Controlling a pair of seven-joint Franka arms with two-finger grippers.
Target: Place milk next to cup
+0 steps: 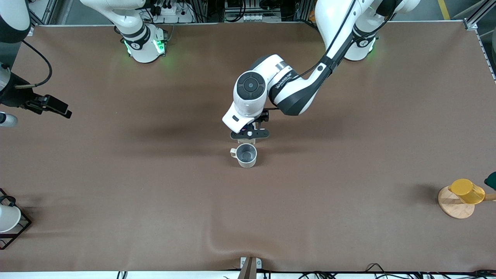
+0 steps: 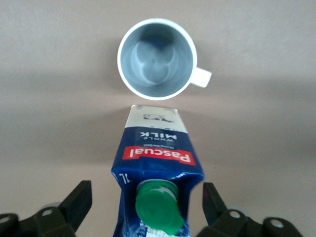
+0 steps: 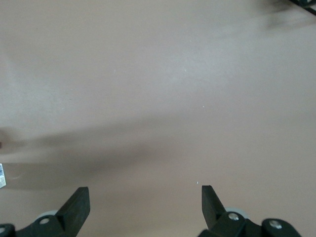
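The milk, a dark blue carton with a green cap and a red label, stands upright on the table right beside the cup, a beige-white mug with a grey inside. My left gripper is open around the carton's top, with a gap between each finger and the carton. In the front view the left gripper hides most of the milk, and the cup stands just nearer to the camera. My right gripper is open and empty over bare table at the right arm's end.
A yellow cup on a round wooden base stands at the left arm's end of the table. A white cup in a black wire rack stands at the right arm's end, near the front edge. The brown table cover has a wrinkle near the front edge.
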